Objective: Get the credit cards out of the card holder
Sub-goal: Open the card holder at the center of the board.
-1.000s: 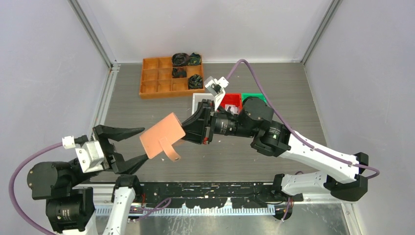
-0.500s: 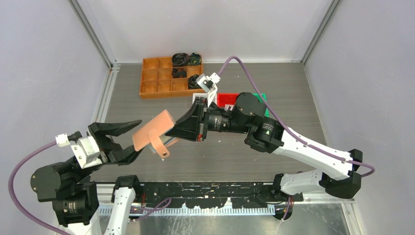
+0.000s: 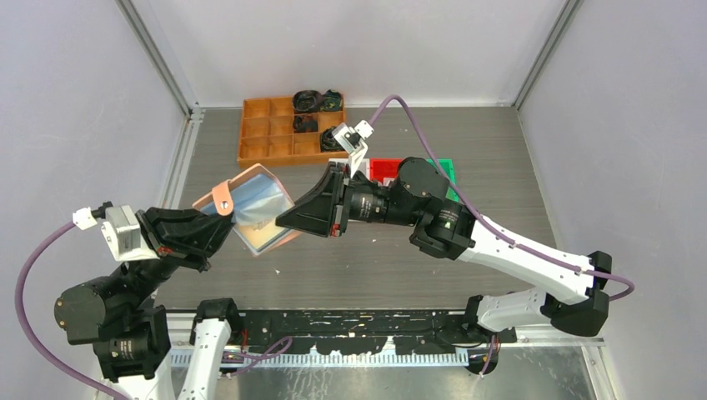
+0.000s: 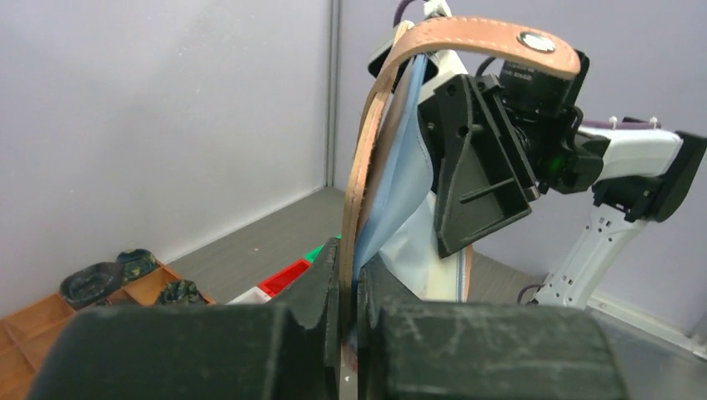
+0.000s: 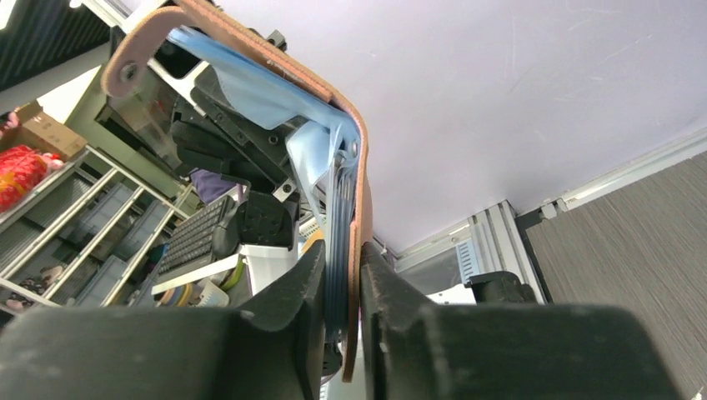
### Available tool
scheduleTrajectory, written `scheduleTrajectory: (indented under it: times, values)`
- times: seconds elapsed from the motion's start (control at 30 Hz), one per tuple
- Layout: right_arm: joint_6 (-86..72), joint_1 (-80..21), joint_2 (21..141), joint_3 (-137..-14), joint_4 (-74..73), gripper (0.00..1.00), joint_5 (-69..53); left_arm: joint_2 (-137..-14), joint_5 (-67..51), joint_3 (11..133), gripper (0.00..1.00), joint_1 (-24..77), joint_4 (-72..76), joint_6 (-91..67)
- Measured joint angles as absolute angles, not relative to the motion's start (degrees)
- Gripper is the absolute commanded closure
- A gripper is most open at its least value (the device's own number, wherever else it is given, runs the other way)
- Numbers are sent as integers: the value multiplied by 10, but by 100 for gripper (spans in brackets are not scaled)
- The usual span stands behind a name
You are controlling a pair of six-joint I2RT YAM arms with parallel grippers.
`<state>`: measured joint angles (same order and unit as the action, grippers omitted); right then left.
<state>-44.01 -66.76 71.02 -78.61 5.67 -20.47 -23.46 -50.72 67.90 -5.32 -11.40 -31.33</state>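
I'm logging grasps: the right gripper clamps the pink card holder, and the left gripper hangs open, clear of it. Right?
No: the left gripper is shut on the card holder too, as the left wrist view shows. The right gripper does clamp it.

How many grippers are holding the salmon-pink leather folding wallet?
2. The left gripper pinches the salmon-pink leather folding wallet at its strap-side flap; the right gripper pinches the other flap.
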Motion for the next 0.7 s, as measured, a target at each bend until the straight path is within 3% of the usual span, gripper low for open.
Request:
scheduleTrajectory:
  times: [0.1, 0.2, 0.5, 0.6, 0.7]
  values:
    - [-454, -668, 709, -773, 84, 59, -207, -236, -486, 679, 100, -53, -121, -345]
    - [-457, -668, 700, -754, 103, 59, -211, -246, -469, 680, 100, -53, -131, -380]
    - [-446, -668, 648, -700, 123, 77, -204, -291, -457, 692, 100, -54, -145, -466]
    - [-442, -668, 639, -699, 124, 58, -187, -294, -462, 695, 100, -54, -144, -488]
    - [-436, -668, 637, -698, 123, 49, -164, -294, -468, 701, 100, -54, -144, -501]
